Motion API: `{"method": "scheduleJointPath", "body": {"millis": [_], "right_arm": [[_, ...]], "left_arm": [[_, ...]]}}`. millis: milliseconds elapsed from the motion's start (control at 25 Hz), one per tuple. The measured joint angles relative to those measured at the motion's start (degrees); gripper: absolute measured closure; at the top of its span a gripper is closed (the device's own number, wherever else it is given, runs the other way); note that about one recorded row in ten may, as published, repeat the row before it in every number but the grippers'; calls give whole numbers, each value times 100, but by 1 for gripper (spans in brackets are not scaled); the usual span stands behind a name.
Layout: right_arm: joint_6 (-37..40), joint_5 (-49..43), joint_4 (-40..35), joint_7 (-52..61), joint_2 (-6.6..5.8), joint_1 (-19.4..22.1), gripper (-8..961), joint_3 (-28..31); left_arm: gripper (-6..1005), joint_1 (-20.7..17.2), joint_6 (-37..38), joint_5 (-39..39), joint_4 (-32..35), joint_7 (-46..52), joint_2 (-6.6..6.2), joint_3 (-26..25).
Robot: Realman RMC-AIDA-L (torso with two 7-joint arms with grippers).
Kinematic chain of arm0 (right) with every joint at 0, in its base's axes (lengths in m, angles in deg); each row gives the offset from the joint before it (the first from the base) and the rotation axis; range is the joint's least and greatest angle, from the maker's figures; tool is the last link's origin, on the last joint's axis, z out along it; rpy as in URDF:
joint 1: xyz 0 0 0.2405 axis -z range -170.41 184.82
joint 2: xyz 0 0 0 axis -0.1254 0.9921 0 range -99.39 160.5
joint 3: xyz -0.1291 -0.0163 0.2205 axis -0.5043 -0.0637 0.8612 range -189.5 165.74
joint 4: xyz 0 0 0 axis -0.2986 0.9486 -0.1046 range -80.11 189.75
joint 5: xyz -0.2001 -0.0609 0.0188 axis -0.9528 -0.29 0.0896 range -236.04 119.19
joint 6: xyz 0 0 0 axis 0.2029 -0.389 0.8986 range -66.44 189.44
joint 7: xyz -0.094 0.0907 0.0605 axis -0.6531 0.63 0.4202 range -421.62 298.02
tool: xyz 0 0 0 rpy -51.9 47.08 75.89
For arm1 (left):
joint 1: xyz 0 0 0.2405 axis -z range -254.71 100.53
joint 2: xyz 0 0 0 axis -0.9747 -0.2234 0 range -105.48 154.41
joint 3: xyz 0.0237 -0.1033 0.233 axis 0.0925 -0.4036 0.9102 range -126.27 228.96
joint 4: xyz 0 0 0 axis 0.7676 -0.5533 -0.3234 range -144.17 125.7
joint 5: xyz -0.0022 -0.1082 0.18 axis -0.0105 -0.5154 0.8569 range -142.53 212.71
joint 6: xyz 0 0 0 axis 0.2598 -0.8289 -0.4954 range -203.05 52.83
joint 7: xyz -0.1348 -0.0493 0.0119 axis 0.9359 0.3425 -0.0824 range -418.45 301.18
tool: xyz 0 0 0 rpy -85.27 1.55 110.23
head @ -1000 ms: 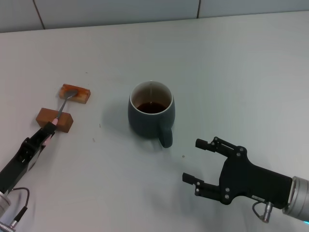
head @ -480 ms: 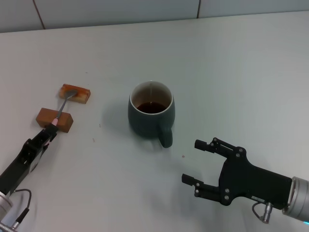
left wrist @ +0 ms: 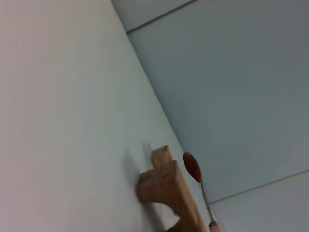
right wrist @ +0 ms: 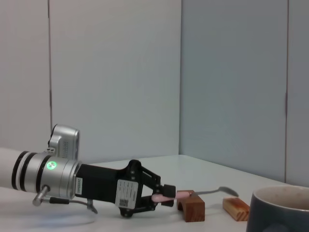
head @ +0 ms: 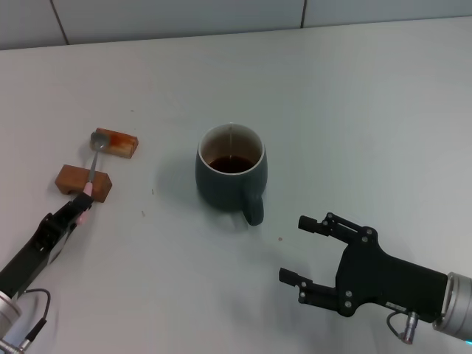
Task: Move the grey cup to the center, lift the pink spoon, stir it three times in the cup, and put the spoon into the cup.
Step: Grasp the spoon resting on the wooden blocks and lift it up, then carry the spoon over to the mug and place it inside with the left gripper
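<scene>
Left gripper (head: 80, 208): fingers clenched on the handle end of the pink spoon (head: 93, 162), bowl raised just clear of the far wooden block (head: 116, 141), neck over the near wooden block (head: 82, 181).
Right gripper (head: 313, 254): fingers spread, holding nothing, near the mug's handle side.
Grey cup (head: 231, 175): mid-table, dark liquid inside, well apart from the spoon.
Progress, as judged: centring appears done, lift beginning; stirring and dropping the spoon in remain.

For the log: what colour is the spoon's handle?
Pale pink; the spoon handle shows best in the right wrist view.
</scene>
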Motion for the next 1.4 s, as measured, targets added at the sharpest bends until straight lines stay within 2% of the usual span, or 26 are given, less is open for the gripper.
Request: {"method": "scheduleJointPath", "body": {"millis": [80,200,360,400,440,480,520,560,600,720,760,800,840,920,960,1000,1160,1280,1320,1360,1400], "right_arm": [[0,0,0,0,0,3,166,0],[1,0,-1,0,0,19,166,0],[1,0,-8,0,0,29,166,0],[17,0,-15,0,-1,31,166,0],[17,0,-15,0,-1,31,166,0],[35,0,-26,0,-1,31,166,0],[54,0,-40,0,0,31,166,-1],[70,0,-52,0,-1,31,166,-1],[102,8,-61,0,-1,30,166,1],[133,18,-71,0,-1,30,166,7],[146,20,-77,0,-1,30,166,13],[168,23,-85,0,0,29,166,23],[168,23,-85,0,0,29,167,23],[191,24,-90,0,0,30,167,26],[207,25,-92,0,0,29,167,27],[222,26,-97,0,-1,30,167,36],[228,37,-97,0,4,40,167,49],[233,46,-97,-4,10,67,167,62],[235,46,-96,-7,13,69,167,64],[237,46,-96,-9,15,71,167,65],[238,46,-95,-10,17,73,167,66]], "left_arm": [[867,17,57,2,19,0,-6,28],[867,204,446,20,432,24,-27,308],[866,526,643,28,1645,376,-36,1100],[866,596,657,45,2122,530,-42,1405],[866,596,657,45,2122,530,-42,1405],[866,634,671,63,2457,655,-52,1604],[866,711,768,312,3781,1174,-103,2240],[866,715,775,326,3849,1186,-108,2266],[866,749,883,545,4628,1458,-150,2518],[866,892,1275,1052,6069,1877,-252,2755],[866,978,1499,1258,6541,1972,-275,2769],[866,1177,1995,1653,7368,2052,-305,2783],[865,1177,1995,1653,7368,2052,-305,2783],[865,1366,2362,2029,8003,2070,-285,2829],[865,1366,2362,2029,8003,2070,-285,2829],[865,1707,2800,2642,8817,2074,-166,2948],[865,2048,3177,3242,9295,2065,-63,3326],[865,2202,3238,3555,9455,2073,-38,3805],[865,2202,3238,3555,9455,2073,-38,3805],[865,2327,3230,3847,9547,2065,-24,4181],[864,2394,3234,3938,9568,2060,-15,4266]]}}
